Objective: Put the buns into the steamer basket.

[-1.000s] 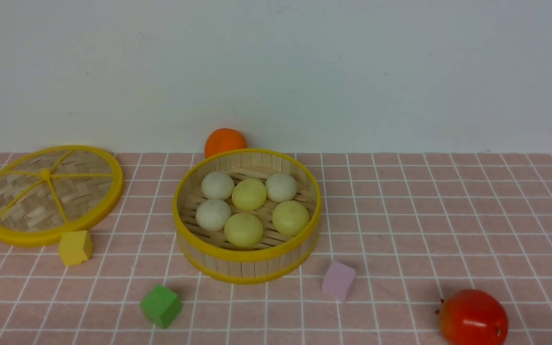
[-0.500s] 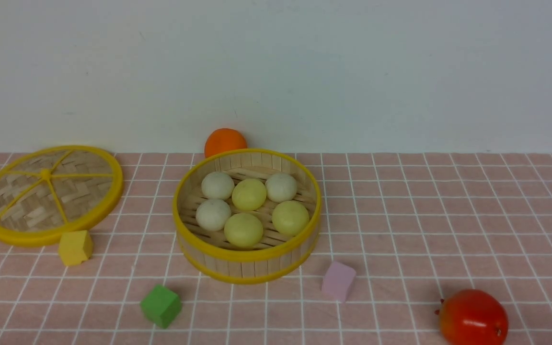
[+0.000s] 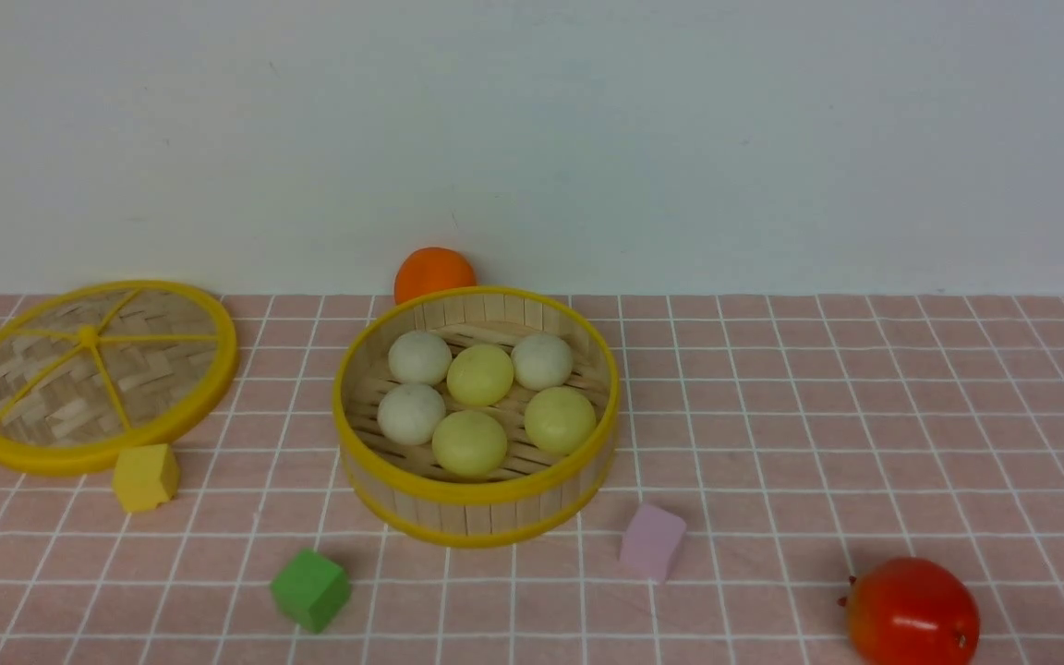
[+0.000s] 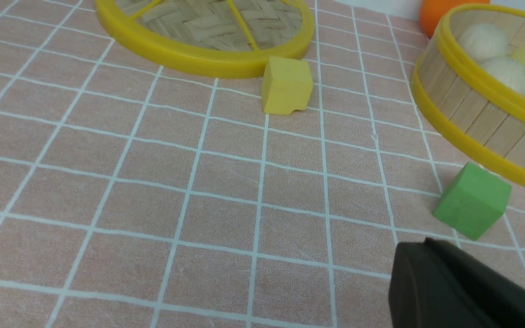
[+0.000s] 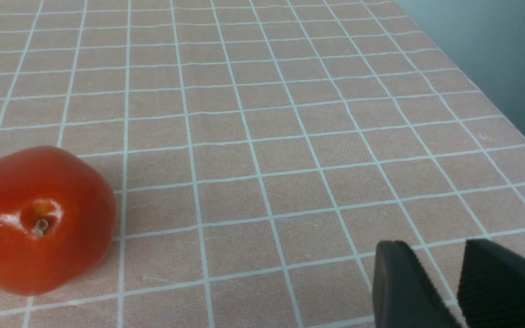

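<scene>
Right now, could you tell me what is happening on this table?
Nothing is being handled at the moment. All six buns, three pale yellow and three off-white, sit inside the steamer basket, and its lid lies flat on the cloth to the left. The left end effector is shut and empty, low over the cloth near the green block. The right end effector is open and empty, near the red fruit.

**Both grippers low and empty**

The left gripper (image 4: 426,248) shows at the lower right of its wrist view, dark jaws pressed together. The right gripper (image 5: 440,255), lower right of its own view, has jaws slightly parted, holding nothing.
</scene>
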{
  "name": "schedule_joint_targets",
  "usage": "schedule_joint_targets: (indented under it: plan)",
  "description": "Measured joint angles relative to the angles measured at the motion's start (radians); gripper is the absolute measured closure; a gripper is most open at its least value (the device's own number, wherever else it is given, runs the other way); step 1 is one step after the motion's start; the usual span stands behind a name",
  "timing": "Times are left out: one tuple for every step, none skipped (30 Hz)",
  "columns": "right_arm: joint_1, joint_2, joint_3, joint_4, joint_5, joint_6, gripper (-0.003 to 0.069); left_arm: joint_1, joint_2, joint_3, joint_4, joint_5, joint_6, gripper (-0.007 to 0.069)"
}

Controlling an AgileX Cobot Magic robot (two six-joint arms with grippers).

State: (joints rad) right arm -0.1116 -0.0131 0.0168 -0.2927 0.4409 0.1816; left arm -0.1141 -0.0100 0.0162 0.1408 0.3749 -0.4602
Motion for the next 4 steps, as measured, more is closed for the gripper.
schedule_joint_targets:
  plan:
    - [0.0,0.0,0.0,0.0,0.0,0.0,0.0417,0.0,0.0,0.0,0.0,0.0,0.0,0.0585]
    - [0.0,0.0,0.0,0.0,0.0,0.0,0.0417,0.0,0.0,0.0,0.0,0.0,0.0,0.0585]
    - [0.0,0.0,0.0,0.0,0.0,0.0,0.0417,0.0,0.0,0.0,0.0,0.0,0.0,0.0585]
    - [0.0,0.0,0.0,0.0,0.0,0.0,0.0417,0.0,0.0,0.0,-0.001,0.0,0.0,0.0585]
